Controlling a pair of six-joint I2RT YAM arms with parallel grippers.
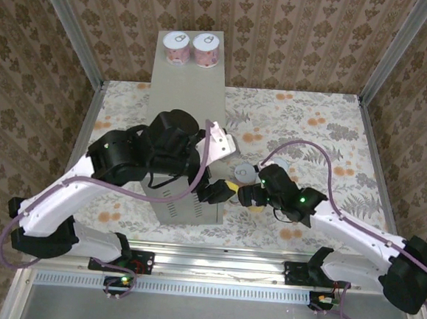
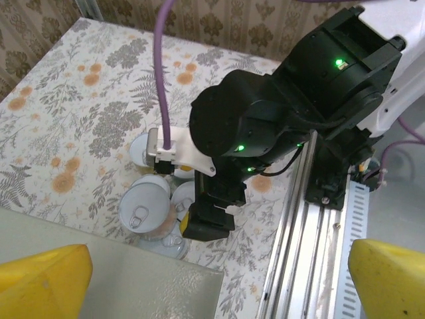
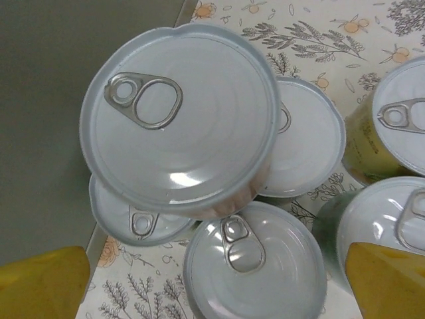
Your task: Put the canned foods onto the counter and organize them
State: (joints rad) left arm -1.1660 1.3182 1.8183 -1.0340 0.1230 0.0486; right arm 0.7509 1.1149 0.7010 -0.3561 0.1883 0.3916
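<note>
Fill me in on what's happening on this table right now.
Two robot arms are putting cans onto the counter. Two pink-labelled cans already stand side by side at its far end. Six more cans sit bunched on the floral surface beside the counter. The right gripper hangs open just above that bunch, holding nothing. The left gripper is open too, above the counter's near end, and also empty.

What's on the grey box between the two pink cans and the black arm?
Nothing: top view shows grey-beige metal box's flat top bare between pink-labelled cans and left arm.
</note>
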